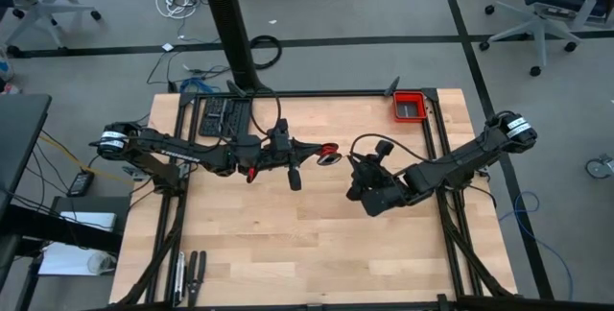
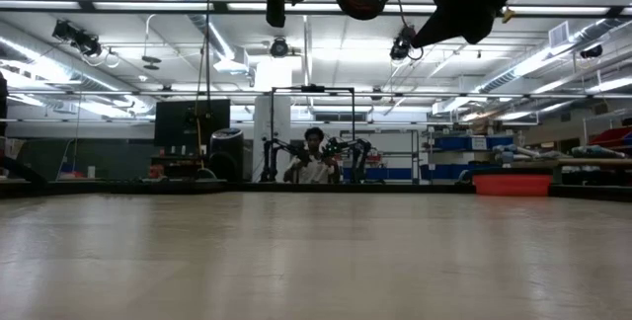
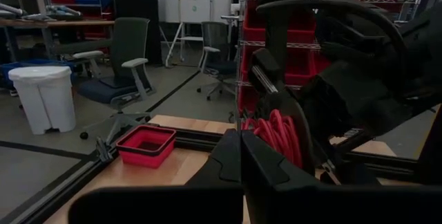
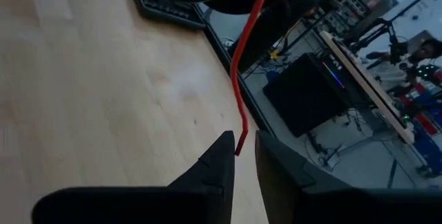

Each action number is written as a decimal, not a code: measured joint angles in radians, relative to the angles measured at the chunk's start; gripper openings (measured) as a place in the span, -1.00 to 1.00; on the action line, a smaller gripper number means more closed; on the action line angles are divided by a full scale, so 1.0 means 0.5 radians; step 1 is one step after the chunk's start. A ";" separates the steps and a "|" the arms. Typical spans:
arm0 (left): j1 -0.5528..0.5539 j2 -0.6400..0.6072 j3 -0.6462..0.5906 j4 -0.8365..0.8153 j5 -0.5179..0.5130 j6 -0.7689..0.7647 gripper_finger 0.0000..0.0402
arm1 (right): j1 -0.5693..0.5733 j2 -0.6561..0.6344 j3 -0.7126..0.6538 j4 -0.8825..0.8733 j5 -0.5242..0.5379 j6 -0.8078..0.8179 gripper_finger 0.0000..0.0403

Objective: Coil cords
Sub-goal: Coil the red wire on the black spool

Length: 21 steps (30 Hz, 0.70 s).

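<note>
The red cord is mostly wound into a small coil above the table's middle, and it also shows in the left wrist view. My left gripper reaches level from the table's left, shut, with the coil at its fingertips. One loose strand runs from the coil to my right gripper, which comes from the table's right and is still closing on that strand. Both grippers hang well above the tabletop. My left gripper has the coil of red cord at its shut fingertips, coming level from the table's left. Its own fingers hide which turns they pinch. The coil hangs clear of the table. My right gripper is closing on the single red strand between its two fingertips, close to the strand's free end. The fingers lie across the strand. The strand runs almost straight from the fingers to the coil, clear of the table.
A red bin sits at the far right corner. A black slotted rack lies at the far left, and tools at the near left edge. A black cable loop arches over the right wrist. A person sits beyond the table.
</note>
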 joint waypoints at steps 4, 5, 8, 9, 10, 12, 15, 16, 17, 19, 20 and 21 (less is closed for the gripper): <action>0.000 0.000 0.000 0.006 -0.001 0.000 -1.00 | 0.000 0.000 0.000 0.003 -0.034 0.015 -0.89; 0.000 0.000 0.000 0.011 -0.004 0.000 -1.00 | 0.000 0.000 0.000 0.013 -0.067 0.021 -0.94; 0.000 0.000 0.000 0.042 -0.012 0.008 -1.00 | -0.005 0.009 0.000 0.101 -0.145 0.025 -0.96; -0.002 0.000 0.000 0.050 -0.013 0.008 -1.00 | -0.005 0.012 0.000 0.132 -0.155 0.022 -0.96; -0.002 0.000 0.000 0.054 -0.014 0.013 -1.00 | -0.005 0.012 0.000 0.160 -0.170 0.013 -0.97; -0.010 0.015 0.000 0.107 -0.016 0.022 -1.00 | -0.010 0.012 0.000 0.269 -0.210 -0.033 -0.98; -0.035 0.047 0.000 0.234 -0.025 0.064 -1.00 | -0.013 0.013 0.000 0.466 -0.251 -0.156 -0.98; -0.045 0.063 0.002 0.290 -0.035 0.080 -1.00 | -0.014 0.013 0.000 0.526 -0.261 -0.206 -0.98; -0.058 0.070 0.001 0.295 -0.045 0.107 -1.00 | -0.019 0.013 0.000 0.571 -0.271 -0.250 -0.99; -0.076 0.108 0.001 0.388 -0.051 0.143 -1.00 | -0.028 0.013 0.000 0.646 -0.281 -0.306 -0.99; -0.083 0.121 0.001 0.412 -0.053 0.164 -1.00 | -0.034 0.014 0.000 0.675 -0.282 -0.324 -0.99; -0.088 0.135 0.001 0.441 -0.056 0.178 -1.00 | -0.041 0.014 0.000 0.709 -0.283 -0.338 -0.99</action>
